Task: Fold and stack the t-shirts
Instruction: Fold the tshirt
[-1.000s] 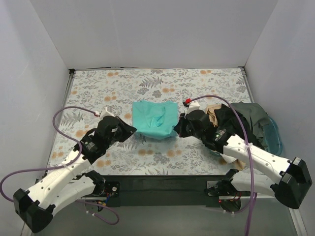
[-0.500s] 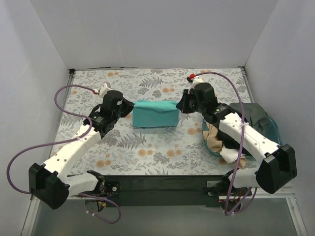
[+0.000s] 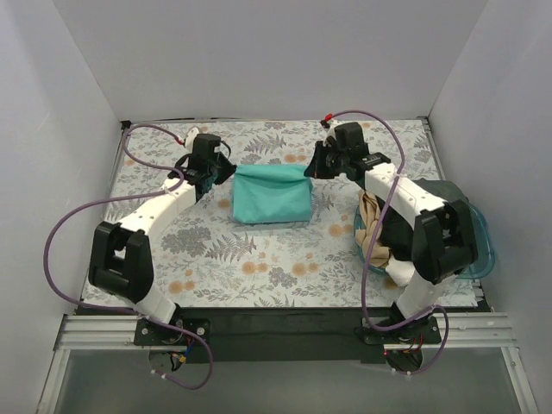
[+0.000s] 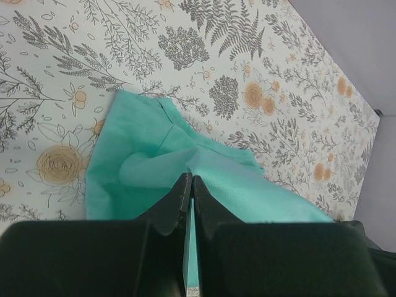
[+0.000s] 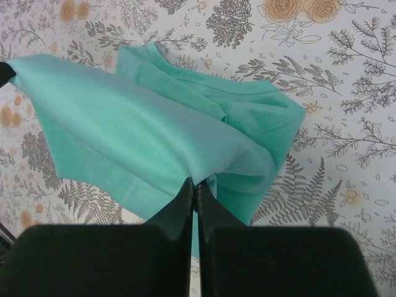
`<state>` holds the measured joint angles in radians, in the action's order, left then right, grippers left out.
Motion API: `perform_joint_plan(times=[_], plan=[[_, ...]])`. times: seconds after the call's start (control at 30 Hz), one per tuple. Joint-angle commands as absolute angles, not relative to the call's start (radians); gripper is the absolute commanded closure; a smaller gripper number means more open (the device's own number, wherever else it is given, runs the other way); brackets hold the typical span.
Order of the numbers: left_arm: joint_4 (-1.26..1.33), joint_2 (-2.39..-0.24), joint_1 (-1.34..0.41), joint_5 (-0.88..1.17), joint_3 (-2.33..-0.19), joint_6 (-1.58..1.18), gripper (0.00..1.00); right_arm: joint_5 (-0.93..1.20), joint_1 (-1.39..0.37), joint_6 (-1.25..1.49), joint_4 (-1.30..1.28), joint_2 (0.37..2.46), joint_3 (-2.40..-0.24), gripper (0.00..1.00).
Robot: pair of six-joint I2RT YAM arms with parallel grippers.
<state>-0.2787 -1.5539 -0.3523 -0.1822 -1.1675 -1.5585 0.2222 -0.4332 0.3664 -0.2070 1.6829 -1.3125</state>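
While teal shirt [image 3: 272, 197] is pinched, tub [image 3: 483, 241] sits nearby.

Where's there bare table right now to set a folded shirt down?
Freest is the broad near strip of table between the teal shirt and the front edge. Crowded: the right side, with the tub and shirt heap, and the shirt's far corners, pinched by the left end effector and right end effector.

Soft, even light from above fills the scene brightly. The teal shirt [image 3: 272, 197] casts only a faint, thin shadow on the tablecloth [image 3: 259, 259] at its near edge. In both wrist views the shirt looks sharp, and the dark fingers [image 4: 176, 204] below it are sharp too.
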Motion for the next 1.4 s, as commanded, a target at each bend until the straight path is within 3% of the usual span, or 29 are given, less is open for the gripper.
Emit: perform_joint_plan(times=[0.0,0.4,0.47,0.5,0.53,0.63,0.67,0.7,0.87,1.07,1.37], plan=[[-0.245,-1.611,-0.313,-0.164,-1.233,-1.519,1.0,0.304,-0.41,0.36,-0.19,1.755,-1.396,0.99],[-0.225,-1.896,-0.295,-0.121,-1.379,-1.463,1.0,0.341,-0.364,0.374,-0.183,2.018,-1.54,0.98],[-0.226,-1.919,-0.291,-0.112,-1.402,-1.453,1.0,0.344,-0.357,0.37,-0.181,2.04,-1.572,0.89],[-0.224,-1.93,-0.291,-0.101,-1.413,-1.445,0.96,0.351,-0.351,0.371,-0.181,2.051,-1.58,0.72],[-0.229,-1.943,-0.291,-0.088,-1.437,-1.436,0.76,0.356,-0.35,0.373,-0.183,2.052,-1.586,0.64],[-0.23,-1.937,-0.291,-0.043,-1.457,-1.419,0.39,0.351,-0.344,0.365,-0.183,2.033,-1.594,0.38],[-0.23,-1.918,-0.291,-0.032,-1.46,-1.417,0.19,0.351,-0.345,0.356,-0.184,2.02,-1.594,0.33],[-0.23,-1.907,-0.29,-0.028,-1.46,-1.411,0.15,0.356,-0.345,0.351,-0.184,2.005,-1.589,0.29],[-0.235,-1.774,-0.299,-0.002,-1.382,-1.411,0.11,0.385,-0.362,0.345,-0.178,1.847,-1.5,0.23],[-0.19,-1.64,-0.363,0.064,-1.211,-1.468,0.08,0.442,-0.466,0.38,-0.089,1.681,-1.293,0.02],[-0.117,-1.675,-0.396,0.13,-1.017,-1.54,0.07,0.456,-0.485,0.474,-0.011,1.808,-1.183,0.02]])
